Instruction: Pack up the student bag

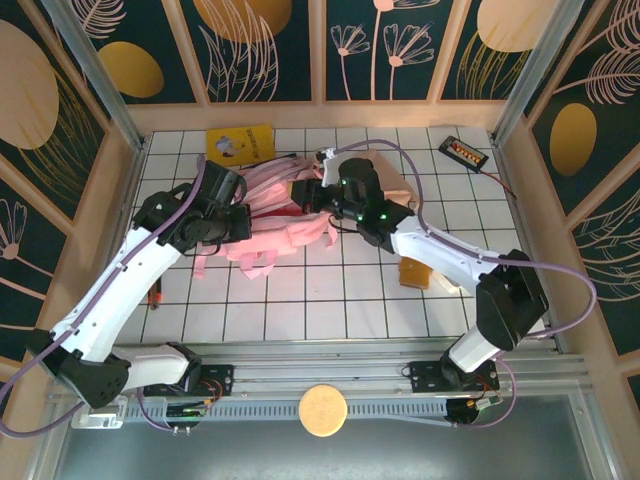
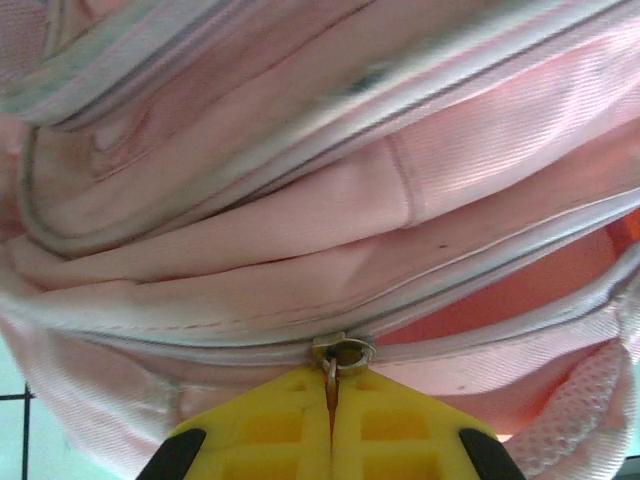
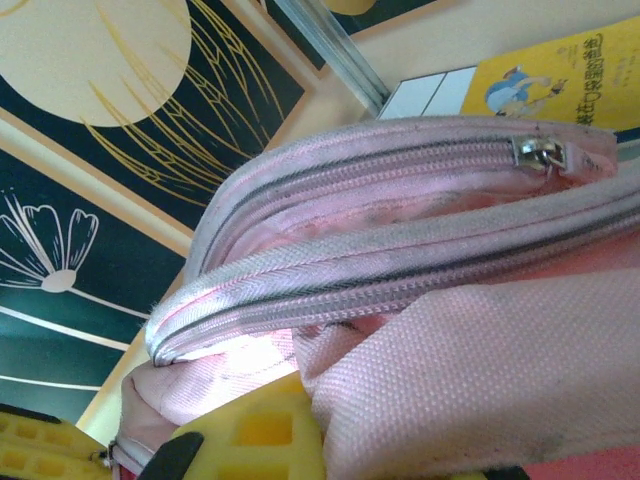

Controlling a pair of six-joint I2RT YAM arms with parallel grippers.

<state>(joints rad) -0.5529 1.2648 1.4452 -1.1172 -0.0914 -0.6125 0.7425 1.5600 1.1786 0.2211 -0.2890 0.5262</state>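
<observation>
My left fingers point(image 2: 270, 432) pinch the metal zipper pull point(image 2: 343, 353) of the large pale-pink fabric backpack point(image 2: 300, 230), right fingers point(image 3: 250, 440) clamp its rim, zip open, yellow book point(image 1: 240, 143) outside.

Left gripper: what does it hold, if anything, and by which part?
The left gripper is shut on the student bag, pinching the small metal zipper pull tab between its fingertips.

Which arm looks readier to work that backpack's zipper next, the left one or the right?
Left, probably. The left tool is pinched shut on the zipper pull of the student bag, so it can slide it. The right tool just grips the bag's fabric, steadying it.
</observation>
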